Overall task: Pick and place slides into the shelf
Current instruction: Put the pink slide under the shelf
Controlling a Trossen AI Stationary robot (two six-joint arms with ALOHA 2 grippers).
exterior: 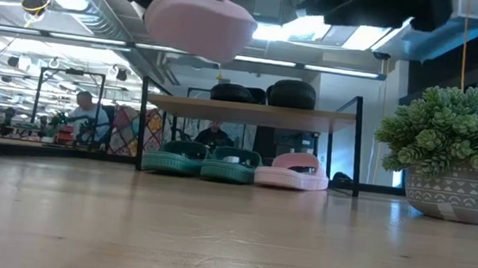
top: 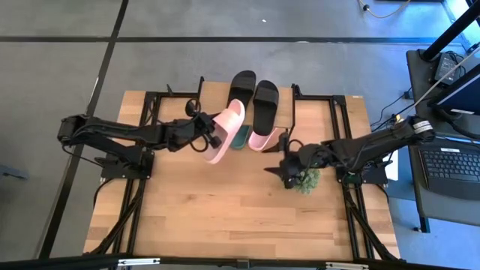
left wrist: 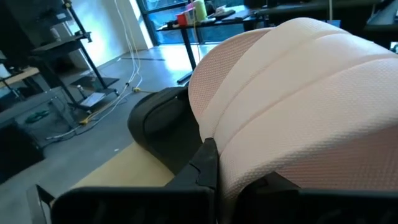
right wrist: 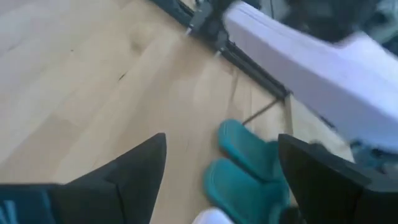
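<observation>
My left gripper (top: 212,139) is shut on a pink slide (top: 226,129), which hangs in the air in front of the shelf (exterior: 254,114); the low view shows it high up (exterior: 201,22). Two black slides (top: 253,96) lie on the shelf's plank top. Under the plank, two green slides (exterior: 202,161) and a second pink slide (exterior: 292,172) rest on the table. My right gripper (top: 276,161) is open, nothing between its fingers (right wrist: 137,171), right of the held slide and in front of the shelf. My left gripper holds the pink slide by its left long side (top: 216,139), nearer the end that points to the shelf. It comes roughly level from the table's left. In the wrist view a dark finger (left wrist: 205,165) lies against the ribbed pink surface (left wrist: 236,155); the slide hides the rest. It is lifted clear.
A spiky green plant in a patterned pot (top: 304,180) stands just near-side of my right gripper; the low view shows it at the right (exterior: 458,162). The wooden table (top: 225,217) is bare toward its near edge. Black frame rails (top: 139,202) run along both sides.
</observation>
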